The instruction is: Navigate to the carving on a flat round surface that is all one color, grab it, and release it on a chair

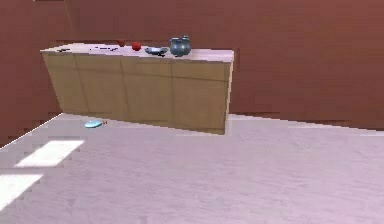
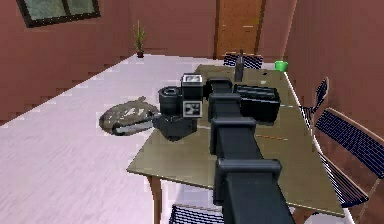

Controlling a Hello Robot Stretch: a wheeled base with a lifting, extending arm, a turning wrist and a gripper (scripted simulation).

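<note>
At table (image 2: 178,162) edge, gripper (image 2: 166,124) load unclear vs. grey heap (image 2: 122,118) at its fingers.

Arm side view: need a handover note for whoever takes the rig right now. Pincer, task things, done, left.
Pincer: at the far end of the arm, which is stretched out over the brown table. A mottled grey-brown object is at its fingers, past the table's edge, but I cannot tell whether it holds anything.
Things: I cannot tell whether that object is the carving. The table looks straight-edged, not round. Blue-meshed chairs stand at the table.
Done: robot is parked at the table.
Left: confirm this is the right surface and that the carving is grabbed, then release it on a chair.
</note>
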